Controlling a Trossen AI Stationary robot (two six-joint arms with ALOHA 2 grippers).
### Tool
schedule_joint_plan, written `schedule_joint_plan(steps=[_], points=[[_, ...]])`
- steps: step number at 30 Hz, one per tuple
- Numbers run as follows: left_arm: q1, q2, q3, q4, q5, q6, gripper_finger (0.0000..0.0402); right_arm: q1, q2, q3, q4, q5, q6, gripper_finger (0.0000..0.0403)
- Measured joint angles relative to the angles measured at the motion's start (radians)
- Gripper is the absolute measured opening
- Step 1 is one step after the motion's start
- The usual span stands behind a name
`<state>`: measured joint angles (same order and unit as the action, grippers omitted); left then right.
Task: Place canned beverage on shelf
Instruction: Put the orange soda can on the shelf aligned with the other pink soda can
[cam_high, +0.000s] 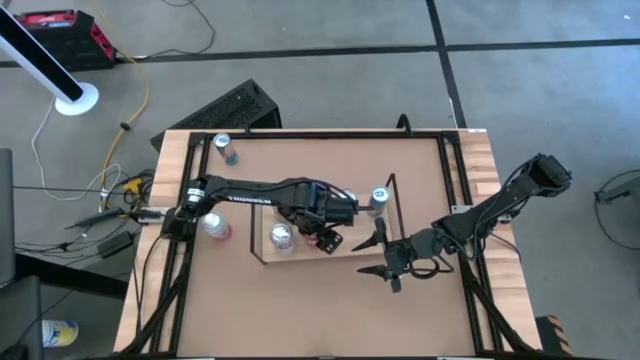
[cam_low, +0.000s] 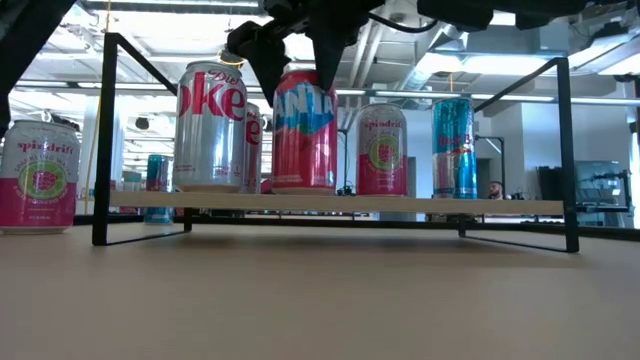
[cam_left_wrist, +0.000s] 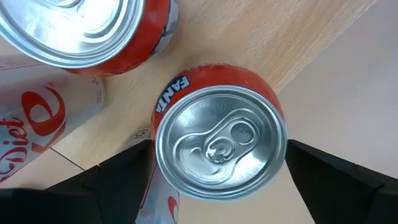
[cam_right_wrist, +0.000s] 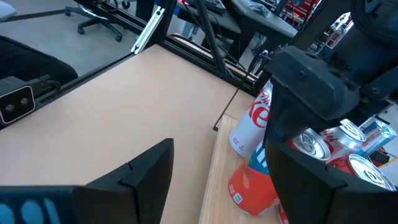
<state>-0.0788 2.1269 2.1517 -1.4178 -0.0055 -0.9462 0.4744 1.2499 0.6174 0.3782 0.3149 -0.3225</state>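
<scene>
The shelf (cam_low: 400, 205) is a light-wood board with black wire uprights, standing mid-table. On it stand a Diet Coke can (cam_low: 212, 125), a red Fanta can (cam_low: 305, 130), a pink Spindrift can (cam_low: 383, 150) and a blue can (cam_low: 454, 145). My left gripper (cam_high: 326, 236) reaches down from above the board and is shut on the Fanta can (cam_left_wrist: 217, 143). My right gripper (cam_high: 385, 257) is open and empty, just off the shelf's near right end. My left gripper pinches the Fanta can between its two fingers (cam_left_wrist: 112, 186), on opposite sides of the can's upper wall just below the top rim (cam_left_wrist: 157, 155). The fingers come from above, pointing down. The can is upright, and its bottom appears to rest on the shelf board (cam_left_wrist: 261, 37).
A second Spindrift can (cam_low: 40, 175) stands on the table left of the shelf, and a blue can (cam_high: 224, 148) stands at the far left corner. Another red can top (cam_left_wrist: 81, 31) is close behind the Fanta. Black rails run along the table's edges.
</scene>
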Motion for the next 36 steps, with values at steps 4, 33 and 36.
schedule_joint_plan(steps=[4,33,36], points=[[0.0,0.0,0.0,0.0,0.0,0.006,0.036,0.0,0.0,0.0,0.0,0.0,0.0,0.0276],[0.0,0.003,0.0,0.048,0.09,-0.037,0.0362,0.0,0.0,0.0,0.0,0.0,-0.001,0.0276],[0.0,0.003,0.0,0.045,0.09,-0.037,0.0362,0.0,0.0,0.0,0.0,0.0,-0.001,0.0276]])
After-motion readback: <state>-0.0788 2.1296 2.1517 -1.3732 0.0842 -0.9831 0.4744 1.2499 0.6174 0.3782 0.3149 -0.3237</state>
